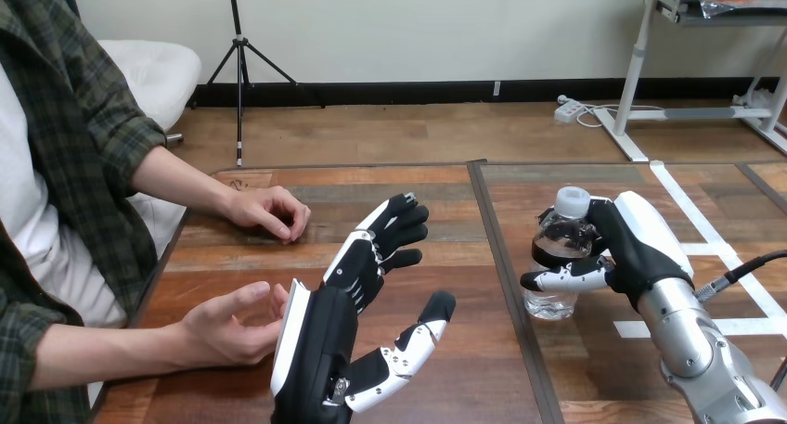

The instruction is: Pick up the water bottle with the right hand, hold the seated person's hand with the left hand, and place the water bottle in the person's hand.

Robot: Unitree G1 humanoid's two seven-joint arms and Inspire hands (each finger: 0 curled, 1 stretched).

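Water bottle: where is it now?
In the head view the water bottle is upright at the right of the table, the right robot hand curled round it.

One water bottle, two robot hands, two person's hands.

Clear white-capped water bottle stands upright on the wooden table
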